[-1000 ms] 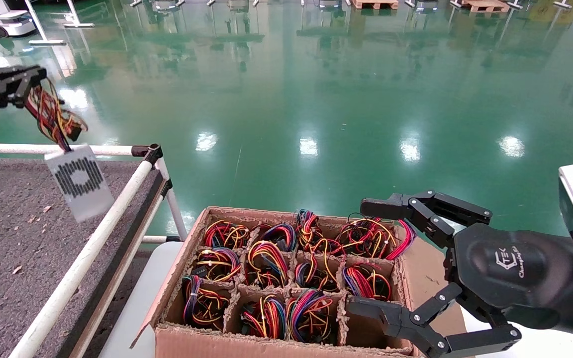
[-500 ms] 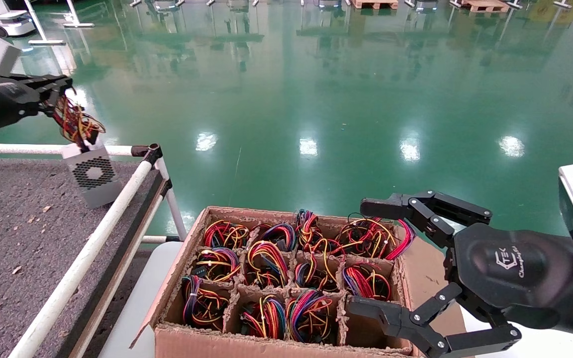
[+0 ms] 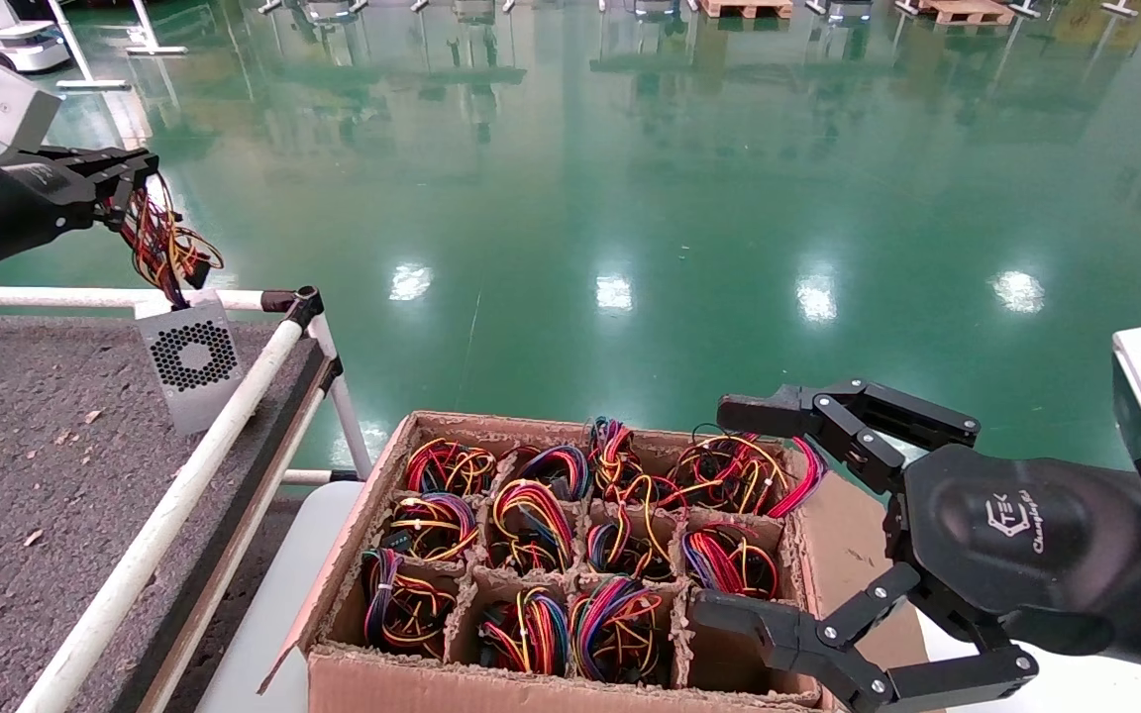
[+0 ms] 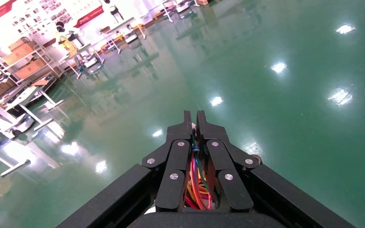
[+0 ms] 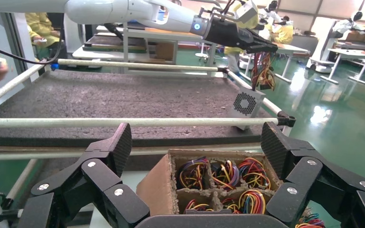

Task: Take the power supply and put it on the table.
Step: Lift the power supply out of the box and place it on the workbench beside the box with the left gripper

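The power supply, a silver-grey box with a round fan grille, hangs by its coloured wires over the table's far right corner, just inside the white rail. My left gripper is above it, shut on the wire bundle. Seen from the right wrist, the box has its lower edge hidden behind the rail, so I cannot tell whether it touches the table. My right gripper stays open over the right side of the carton, holding nothing.
A divided cardboard carton of like units with coiled coloured wires sits on a white surface beside the table. White tube rails edge the table. Green floor lies beyond. People in yellow work in the background.
My left gripper moved down a little over the table's corner. The power supply swung from a tilted position to hang more upright near the rail. The right arm has not moved.
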Controlling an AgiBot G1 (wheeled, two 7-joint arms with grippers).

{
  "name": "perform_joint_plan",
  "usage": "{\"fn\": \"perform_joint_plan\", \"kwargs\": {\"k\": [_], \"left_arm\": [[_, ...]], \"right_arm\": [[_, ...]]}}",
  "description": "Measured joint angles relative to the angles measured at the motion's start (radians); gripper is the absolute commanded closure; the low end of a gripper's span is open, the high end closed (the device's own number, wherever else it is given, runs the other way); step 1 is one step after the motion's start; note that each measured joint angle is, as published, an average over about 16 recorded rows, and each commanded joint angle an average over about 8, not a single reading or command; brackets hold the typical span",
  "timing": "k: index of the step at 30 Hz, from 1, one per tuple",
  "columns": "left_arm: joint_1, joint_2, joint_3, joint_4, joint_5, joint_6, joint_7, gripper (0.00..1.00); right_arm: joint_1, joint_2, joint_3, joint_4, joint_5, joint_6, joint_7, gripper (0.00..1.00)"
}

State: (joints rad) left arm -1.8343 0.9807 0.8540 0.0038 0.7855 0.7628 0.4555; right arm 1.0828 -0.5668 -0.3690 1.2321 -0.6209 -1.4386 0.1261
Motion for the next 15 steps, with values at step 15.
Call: {"fn": "perform_joint_plan", "kwargs": {"k": [15], "left_arm": [[-0.003,0.031,-0.004,-0.010,-0.005,-0.101,0.061,1.00]], "right_arm": [[0.000,0.000,0.000,0.000,0.000,0.000,0.000,0.00]]}}
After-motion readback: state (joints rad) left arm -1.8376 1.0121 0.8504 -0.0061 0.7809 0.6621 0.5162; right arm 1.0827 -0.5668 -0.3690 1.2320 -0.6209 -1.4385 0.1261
